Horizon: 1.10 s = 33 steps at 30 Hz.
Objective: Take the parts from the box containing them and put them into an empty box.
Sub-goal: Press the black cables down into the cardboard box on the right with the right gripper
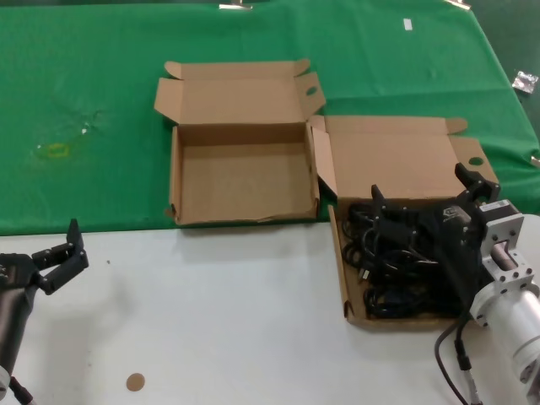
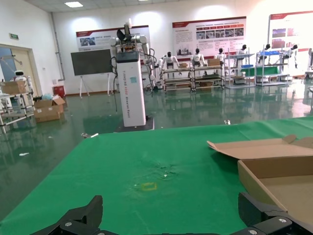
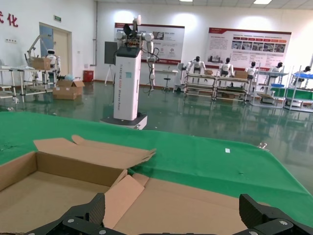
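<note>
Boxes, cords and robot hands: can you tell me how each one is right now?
Empty box: lid open, nothing inside.
Box containing them: lid open, holding cords.
Power cords: piled in loose loops in their box.
Right gripper: open, over the cords.
Left gripper: open, holding nothing, over the white table.

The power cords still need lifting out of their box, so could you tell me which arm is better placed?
Right: its gripper hangs open directly over the power cords; the left gripper waits far off.
</note>
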Available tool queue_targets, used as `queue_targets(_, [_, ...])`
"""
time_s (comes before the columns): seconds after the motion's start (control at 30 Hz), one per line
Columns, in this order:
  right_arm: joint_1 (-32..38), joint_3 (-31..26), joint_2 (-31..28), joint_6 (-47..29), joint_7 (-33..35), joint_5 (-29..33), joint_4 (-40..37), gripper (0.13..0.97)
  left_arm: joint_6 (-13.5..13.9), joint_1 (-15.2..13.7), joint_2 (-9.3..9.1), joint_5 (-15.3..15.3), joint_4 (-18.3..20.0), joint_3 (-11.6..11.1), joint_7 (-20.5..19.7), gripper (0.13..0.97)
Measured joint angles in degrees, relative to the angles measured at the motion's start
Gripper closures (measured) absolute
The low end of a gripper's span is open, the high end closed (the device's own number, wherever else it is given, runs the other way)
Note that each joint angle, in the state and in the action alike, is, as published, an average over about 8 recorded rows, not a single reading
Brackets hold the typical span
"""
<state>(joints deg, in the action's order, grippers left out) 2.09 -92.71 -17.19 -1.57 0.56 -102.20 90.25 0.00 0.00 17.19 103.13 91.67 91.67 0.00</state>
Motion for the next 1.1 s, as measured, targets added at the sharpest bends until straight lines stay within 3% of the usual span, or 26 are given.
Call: queue_targets(1.1, [0.0,0.0,0.0,0.0,0.0,0.0,0.0,0.129,0.0,0.0,0.0,0.0,0.0,0.0,0.0,0.153])
